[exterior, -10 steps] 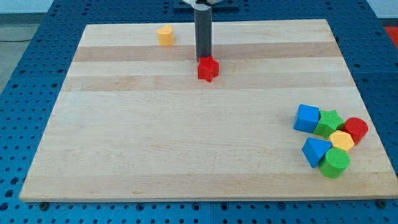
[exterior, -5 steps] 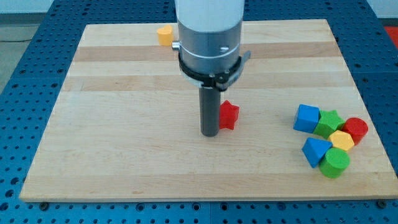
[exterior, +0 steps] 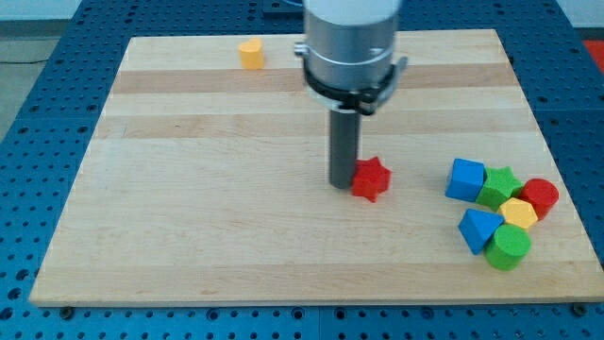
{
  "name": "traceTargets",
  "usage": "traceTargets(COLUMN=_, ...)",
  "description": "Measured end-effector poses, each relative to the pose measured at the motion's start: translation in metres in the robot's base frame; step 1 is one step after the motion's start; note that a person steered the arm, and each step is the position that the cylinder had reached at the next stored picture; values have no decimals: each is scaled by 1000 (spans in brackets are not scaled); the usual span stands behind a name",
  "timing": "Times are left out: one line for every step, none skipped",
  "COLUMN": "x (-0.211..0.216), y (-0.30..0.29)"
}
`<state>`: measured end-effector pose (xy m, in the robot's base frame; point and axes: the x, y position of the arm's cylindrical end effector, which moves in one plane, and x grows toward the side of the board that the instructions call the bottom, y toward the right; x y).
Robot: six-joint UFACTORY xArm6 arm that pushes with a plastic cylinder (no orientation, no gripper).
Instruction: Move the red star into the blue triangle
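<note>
The red star (exterior: 371, 178) lies on the wooden board (exterior: 189, 227), right of centre. My tip (exterior: 342, 184) stands right against the star's left side. The blue triangle (exterior: 479, 229) lies at the view's lower right, in a cluster of blocks, well to the right of and below the star.
The cluster at the right also holds a blue cube (exterior: 465, 179), a green star (exterior: 500, 187), a red cylinder (exterior: 540, 197), a yellow block (exterior: 518, 213) and a green cylinder (exterior: 509, 247). A yellow block (exterior: 250, 53) sits near the top edge.
The red star has been pushed from the top centre down and to the right. My tip moved with it and now stands on the star's left side.
</note>
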<state>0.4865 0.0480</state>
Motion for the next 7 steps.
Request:
traceTargets(x=17, y=34)
traceTargets(x=28, y=69)
traceTargets(x=23, y=66)
traceTargets(x=2, y=59)
traceTargets(x=-4, y=75)
traceTargets(x=5, y=88)
traceTargets(x=16, y=89)
